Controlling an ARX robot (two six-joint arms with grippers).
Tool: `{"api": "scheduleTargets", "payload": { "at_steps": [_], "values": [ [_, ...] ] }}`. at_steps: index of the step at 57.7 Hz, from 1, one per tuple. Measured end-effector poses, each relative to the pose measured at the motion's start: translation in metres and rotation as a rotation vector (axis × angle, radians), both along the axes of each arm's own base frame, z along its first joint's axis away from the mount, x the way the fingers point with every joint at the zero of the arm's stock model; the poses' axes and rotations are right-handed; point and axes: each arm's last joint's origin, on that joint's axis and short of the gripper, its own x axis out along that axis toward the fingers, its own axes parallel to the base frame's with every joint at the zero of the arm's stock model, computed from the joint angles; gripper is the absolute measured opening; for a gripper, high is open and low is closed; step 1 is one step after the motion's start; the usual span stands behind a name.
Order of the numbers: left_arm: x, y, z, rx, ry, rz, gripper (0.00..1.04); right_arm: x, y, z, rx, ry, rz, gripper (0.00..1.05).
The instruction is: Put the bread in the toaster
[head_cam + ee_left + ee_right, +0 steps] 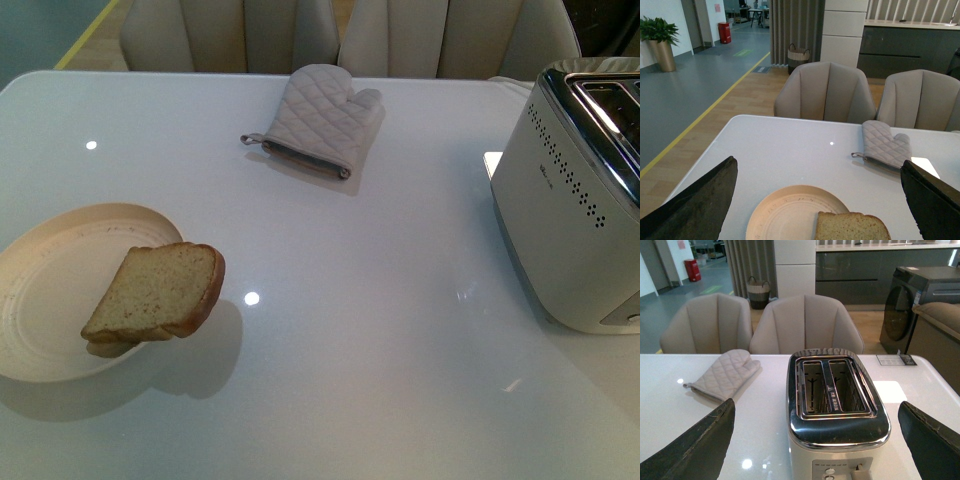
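Starting farthest left of the toaster point(570, 215), my left gripper point(817, 165) hangs with its jaws wide apart and nothing between them, pointing level out over the plate point(45, 290). The bread point(155, 292) lies on that plate, well apart from the toaster. It sits on the rim nearest the toaster, tilted, with its crust end sticking out past the edge.

I judge this to be the very start: the slice has not been picked up. The next move calls for lowering the left gripper and closing on the overhanging crust. That edge is my easiest purchase, though soft bread may crush or tear if I squeeze hard.

About midway between the bread and the toaster, but set back toward the chairs point(230, 30), lies a quilted oven mitt point(318, 120). It looks to be off the straight line to the toaster, so I don't expect it to interfere.

At the toaster, both dark slots face up and appear unfilled. My right gripper point(816, 404) waits just before it, jaws spread wide and holding nothing. The slice will have to be turned on edge to drop in.
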Motion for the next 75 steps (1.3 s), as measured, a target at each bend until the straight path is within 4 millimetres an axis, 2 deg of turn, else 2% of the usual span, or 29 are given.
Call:
{"api": "scheduleTargets", "payload": {
  "at_steps": [32, 38, 41, 45, 54, 62, 68, 72, 75],
  "values": [
    [0.0, 0.0, 0.0, -0.005, 0.002, -0.002, 0.97, 0.0, 0.0, 0.0, 0.0, 0.0, 0.0, 0.96],
    [0.001, 0.001, -0.003, -0.265, 0.294, -0.031, 0.97, 0.0, 0.0, 0.0, 0.0, 0.0, 0.0, 0.96],
    [0.004, 0.003, -0.004, -0.373, 0.339, -0.007, 0.97, 0.0, 0.0, 0.0, 0.0, 0.0, 0.0, 0.96],
    [0.008, 0.007, 0.0, -0.431, 0.335, 0.001, 0.97, 0.0, 0.0, 0.0, 0.0, 0.0, 0.0, 0.96],
    [0.033, 0.019, 0.004, -0.474, 0.321, 0.025, 0.97, 0.0, 0.0, 0.0, 0.0, 0.0, 0.0, 0.96],
    [0.076, 0.03, -0.005, -0.439, 0.348, 0.028, 0.97, 0.0, 0.0, 0.0, 0.0, 0.0, 0.0, 0.96],
    [0.113, 0.039, -0.024, -0.414, 0.407, 0.044, 0.97, 0.0, 0.0, 0.0, 0.0, 0.0, 0.0, 0.96],
    [0.135, 0.045, -0.05, -0.4, 0.494, 0.084, 0.97, 0.0, 0.0, 0.0, 0.0, 0.0, 0.0, 0.96],
    [0.144, 0.048, -0.068, -0.398, 0.553, 0.113, 0.97, 0.0, 0.0, 0.0, 0.0, 0.0, 0.0, 0.96]
  ]
}}
